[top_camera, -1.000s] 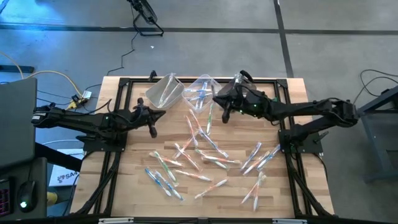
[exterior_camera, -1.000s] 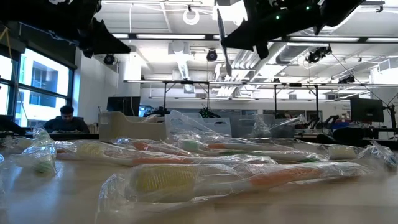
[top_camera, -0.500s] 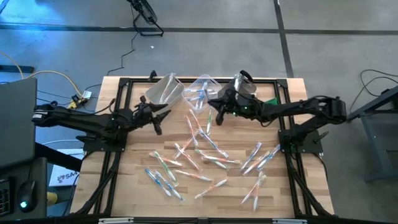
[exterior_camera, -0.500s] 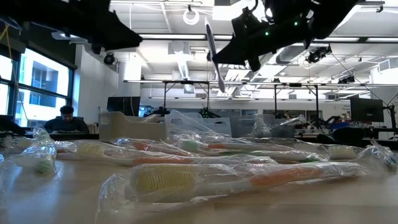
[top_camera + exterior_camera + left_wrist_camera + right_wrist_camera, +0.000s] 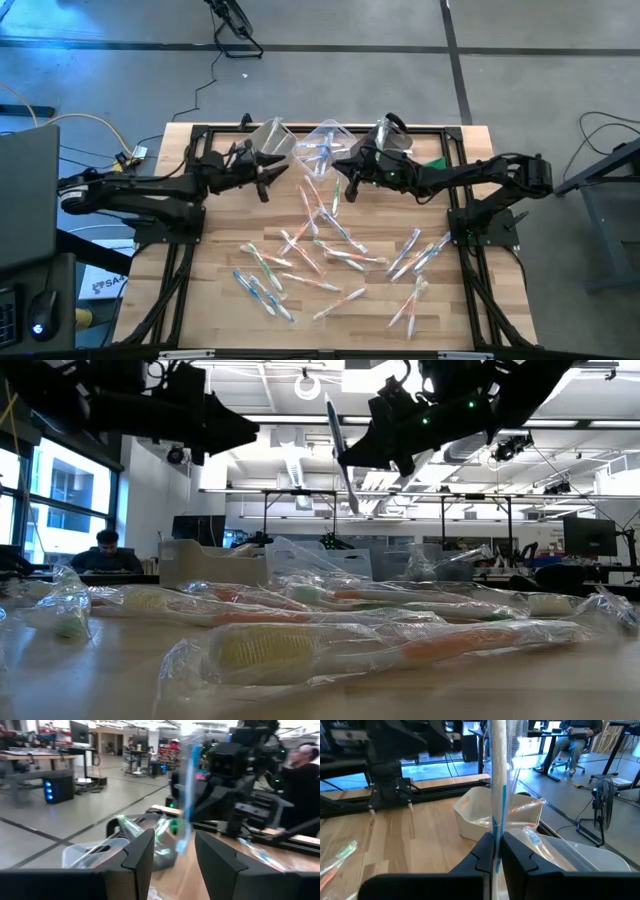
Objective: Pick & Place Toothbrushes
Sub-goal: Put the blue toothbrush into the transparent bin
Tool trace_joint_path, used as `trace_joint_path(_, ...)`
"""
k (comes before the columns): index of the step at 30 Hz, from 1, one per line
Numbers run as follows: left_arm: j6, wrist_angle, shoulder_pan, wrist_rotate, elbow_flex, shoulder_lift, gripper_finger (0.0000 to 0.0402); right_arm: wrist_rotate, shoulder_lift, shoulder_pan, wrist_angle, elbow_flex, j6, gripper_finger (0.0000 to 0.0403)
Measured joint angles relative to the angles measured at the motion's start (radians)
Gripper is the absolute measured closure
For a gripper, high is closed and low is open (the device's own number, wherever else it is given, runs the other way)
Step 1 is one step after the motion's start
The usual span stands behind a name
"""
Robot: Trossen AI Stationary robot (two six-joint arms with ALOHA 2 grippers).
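Many wrapped toothbrushes (image 5: 330,255) lie scattered on the wooden table (image 5: 215,270), and several more lie in the middle clear bin (image 5: 325,140). My right gripper (image 5: 340,180) hovers just near of that bin, shut on one blue-handled toothbrush (image 5: 498,795) that stands almost upright in it (image 5: 340,455). My left gripper (image 5: 262,185) is open beside the left bin (image 5: 268,147), nothing between its fingers (image 5: 175,855). It points level toward the right arm. My right gripper pinches the wrapped toothbrush about mid-length (image 5: 497,827) between its two fingers (image 5: 517,855). The fingers come level from the table's right and lie across it. The toothbrush is lifted clear, nearly upright and slightly tilted, with ends above and below the fingers.
Three bins stand along the far edge, the third (image 5: 392,135) behind my right gripper. A small green object (image 5: 437,160) lies near the right arm. A black frame (image 5: 190,160) rims the table. Bare wood shows at the near left.
My left gripper has swung toward the far edge and the table's right, toward the left bin, tipping up a little to about level. My right gripper has carried its toothbrush a little toward the table's left and slightly down, still shut on it.
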Motion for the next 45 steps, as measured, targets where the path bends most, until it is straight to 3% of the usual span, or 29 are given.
trace_joint_path(17,0.0,0.36,0.021,0.069,0.001,0.274,0.0261,0.033,0.0,0.001,-0.003,0.0,0.024,0.039)
trace_joint_path(29,-0.008,0.24,0.021,0.132,0.218,0.411,0.0261,0.033,0.0,0.001,-0.013,0.0,0.03,0.0389)
trace_joint_path(37,0.001,0.182,0.019,0.254,0.364,0.53,0.0261,0.033,0.0,0.002,-0.058,0.0,0.031,0.0389)
trace_joint_path(45,0.0,0.149,0.019,0.255,0.413,0.578,0.0261,0.049,0.0,0.002,-0.072,0.0,0.033,0.0389)
